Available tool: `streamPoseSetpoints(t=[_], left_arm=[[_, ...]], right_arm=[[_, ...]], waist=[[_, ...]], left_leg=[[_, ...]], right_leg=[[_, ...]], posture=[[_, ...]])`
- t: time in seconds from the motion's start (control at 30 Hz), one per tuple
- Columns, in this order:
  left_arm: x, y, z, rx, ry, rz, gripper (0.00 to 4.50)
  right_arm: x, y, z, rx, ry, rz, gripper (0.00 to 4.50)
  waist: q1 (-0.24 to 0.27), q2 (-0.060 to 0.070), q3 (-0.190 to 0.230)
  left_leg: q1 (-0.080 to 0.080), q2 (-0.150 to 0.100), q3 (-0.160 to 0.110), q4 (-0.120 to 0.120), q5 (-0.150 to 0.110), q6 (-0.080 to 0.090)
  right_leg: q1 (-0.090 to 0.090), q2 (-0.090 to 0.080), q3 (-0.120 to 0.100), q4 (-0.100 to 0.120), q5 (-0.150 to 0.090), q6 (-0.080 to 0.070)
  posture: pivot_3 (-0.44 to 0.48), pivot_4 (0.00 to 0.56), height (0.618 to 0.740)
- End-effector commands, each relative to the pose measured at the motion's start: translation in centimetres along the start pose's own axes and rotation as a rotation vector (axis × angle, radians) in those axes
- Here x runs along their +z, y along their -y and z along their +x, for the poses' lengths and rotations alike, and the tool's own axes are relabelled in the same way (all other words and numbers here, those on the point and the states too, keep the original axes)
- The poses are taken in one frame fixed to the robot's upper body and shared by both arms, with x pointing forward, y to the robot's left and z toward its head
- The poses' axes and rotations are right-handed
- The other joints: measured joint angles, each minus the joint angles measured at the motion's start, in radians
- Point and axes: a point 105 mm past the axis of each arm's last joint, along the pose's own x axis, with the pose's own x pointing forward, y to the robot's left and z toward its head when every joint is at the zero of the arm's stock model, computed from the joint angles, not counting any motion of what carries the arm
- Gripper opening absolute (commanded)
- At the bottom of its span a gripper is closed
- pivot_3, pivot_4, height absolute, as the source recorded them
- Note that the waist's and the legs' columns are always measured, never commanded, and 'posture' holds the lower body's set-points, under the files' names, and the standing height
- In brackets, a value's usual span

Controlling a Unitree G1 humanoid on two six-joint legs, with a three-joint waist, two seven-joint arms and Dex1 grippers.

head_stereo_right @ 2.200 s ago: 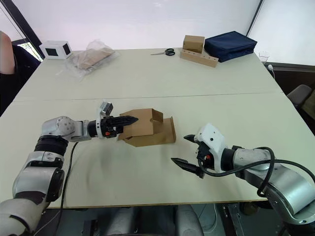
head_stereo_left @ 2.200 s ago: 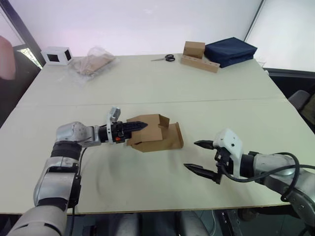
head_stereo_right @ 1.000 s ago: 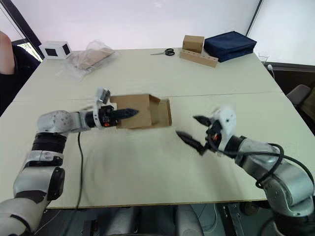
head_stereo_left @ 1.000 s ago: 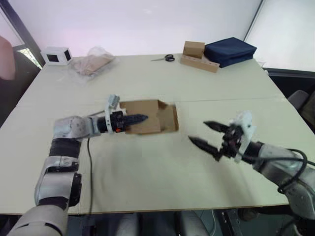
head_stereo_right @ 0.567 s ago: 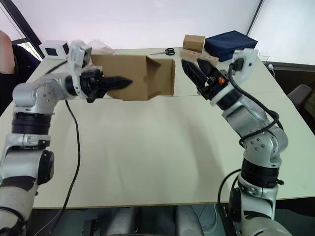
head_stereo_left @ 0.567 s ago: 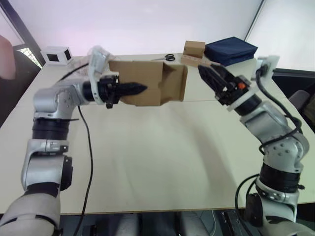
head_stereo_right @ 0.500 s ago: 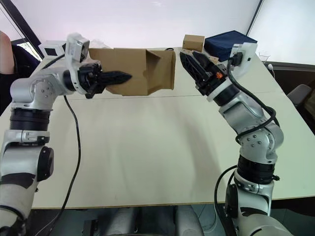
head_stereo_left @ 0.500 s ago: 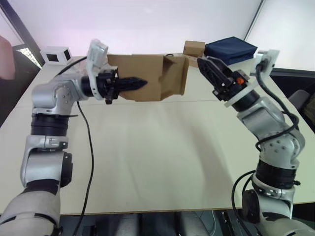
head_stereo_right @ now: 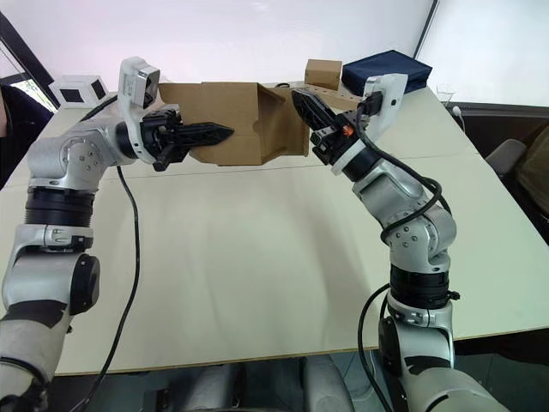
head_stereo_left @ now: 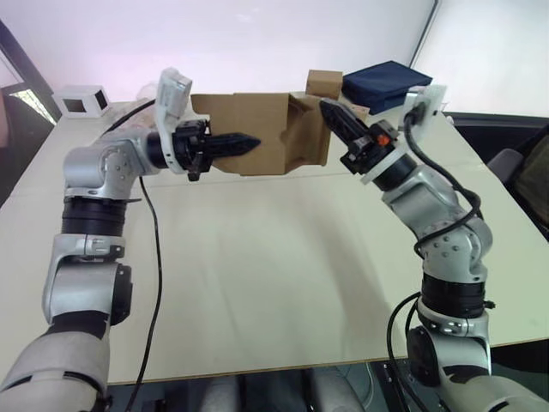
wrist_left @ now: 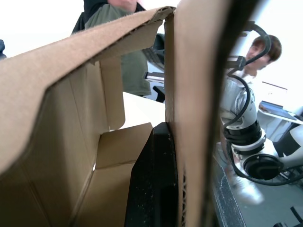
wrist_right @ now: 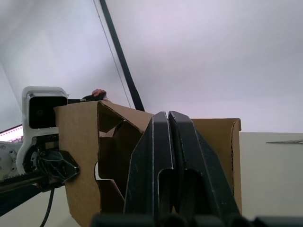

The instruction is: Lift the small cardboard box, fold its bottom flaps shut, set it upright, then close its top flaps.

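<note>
Box (head_stereo_left: 249,133) held aloft, left fingers (head_stereo_left: 233,144) pinching its wall, right fingers (wrist_right: 173,161) pressed together, perhaps touching it

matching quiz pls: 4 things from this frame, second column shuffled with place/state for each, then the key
Things:
1. small cardboard box
2. right gripper
3. white cube
4. navy bag

Place/state:
A. fingers shut, tips at the box's open end
B. far left of the table
C. held in the air, lying sideways
D. far right of the table

Pairs: 1-C, 2-A, 3-B, 4-D
</note>
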Motion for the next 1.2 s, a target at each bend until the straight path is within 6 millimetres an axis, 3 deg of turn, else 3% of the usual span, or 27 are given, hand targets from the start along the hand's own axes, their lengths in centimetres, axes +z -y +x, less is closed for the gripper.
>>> streamPoseSetpoints(t=[0.03, 0.5, 0.77, 1.2], left_arm=[[1.0, 0.8, 0.2, -0.024, 0.021, 0.037, 0.00], [1.5, 1.2, 0.7, -0.030, 0.067, 0.024, 0.00], [1.2, 1.3, 0.7, -0.025, 0.065, 0.014, 0.00], [1.3, 0.8, 0.0, 0.009, 0.080, 0.004, 0.00]], right_arm=[[0.8, -1.7, 0.9, 0.074, 0.036, -0.024, 0.02], [-1.9, -4.4, 2.5, 0.158, -0.018, -0.015, 0.02], [-2.1, -4.6, 2.6, 0.167, -0.012, -0.003, 0.02], [0.2, -3.8, -2.9, 0.192, -0.062, 0.021, 0.02]], waist=[[-0.001, 0.000, 0.000], [0.000, 0.000, 0.000], [0.000, 0.000, 0.000], [0.001, 0.000, 0.000]], left_leg=[[0.000, 0.000, 0.000, 0.000, 0.000, 0.000], [0.000, 0.000, 0.000, 0.000, 0.000, 0.000], [0.000, 0.000, 0.000, 0.000, 0.000, 0.000], [0.000, 0.000, 0.000, 0.000, -0.001, 0.001]], right_leg=[[0.000, 0.000, 0.000, 0.000, 0.000, 0.000], [0.000, 0.000, 0.000, 0.000, 0.000, 0.000], [0.000, 0.000, 0.000, 0.000, 0.000, 0.000], [0.000, 0.000, 0.000, 0.000, 0.000, 0.000]], posture=[[0.000, 0.150, 0.740], [0.000, 0.150, 0.740], [0.000, 0.150, 0.740], [0.000, 0.150, 0.740]])
